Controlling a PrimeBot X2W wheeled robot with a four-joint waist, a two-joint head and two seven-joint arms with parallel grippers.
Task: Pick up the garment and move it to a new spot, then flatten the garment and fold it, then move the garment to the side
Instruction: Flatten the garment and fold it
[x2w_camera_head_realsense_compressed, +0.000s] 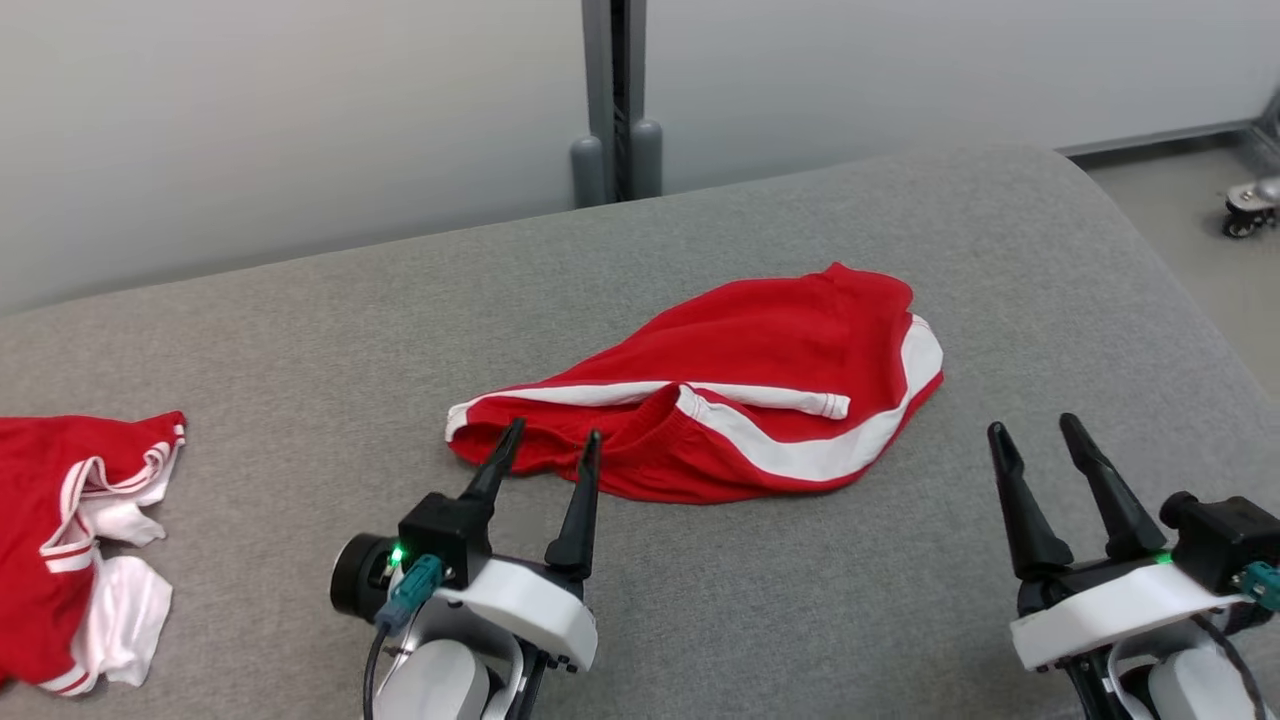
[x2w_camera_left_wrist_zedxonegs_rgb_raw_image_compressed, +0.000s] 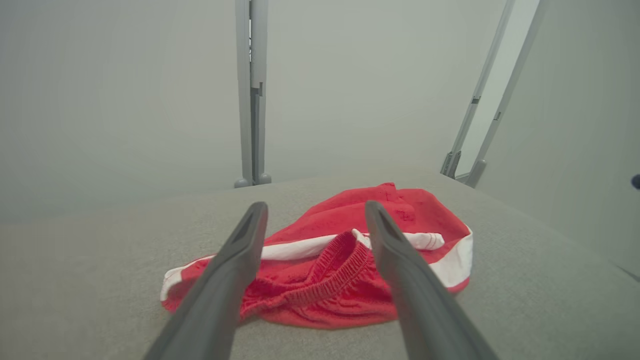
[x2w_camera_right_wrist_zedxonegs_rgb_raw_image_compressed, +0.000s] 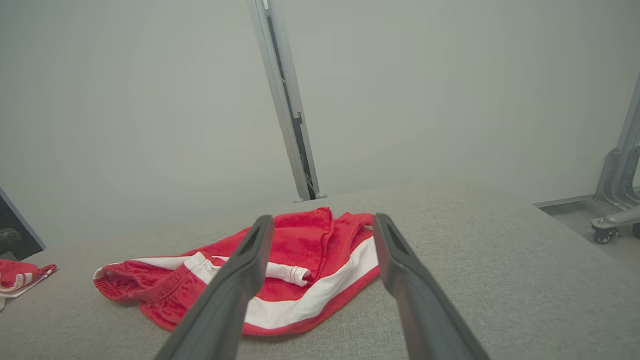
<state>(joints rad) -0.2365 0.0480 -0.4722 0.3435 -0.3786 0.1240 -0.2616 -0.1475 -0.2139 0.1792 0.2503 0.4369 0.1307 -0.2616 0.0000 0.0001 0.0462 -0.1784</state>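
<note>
The head camera looked forward and down from above the near edge of the grey table (x2w_camera_head_realsense_compressed: 300, 330), with the left pincer (x2w_camera_head_realsense_compressed: 554, 431) and right pincer (x2w_camera_head_realsense_compressed: 1032, 425) low in its frame. Each wrist camera sat low over the table top and faced along its own fingers (x2w_camera_left_wrist_zedxonegs_rgb_raw_image_compressed: 225, 290) toward the back wall (x2w_camera_right_wrist_zedxonegs_rgb_raw_image_compressed: 125, 100). The left wrist camera was nearer the red garment (x2w_camera_left_wrist_zedxonegs_rgb_raw_image_compressed: 325, 280) than the right one. All three views shared the garment and the grey upright post (x2w_camera_head_realsense_compressed: 620, 100) behind the table.
</note>
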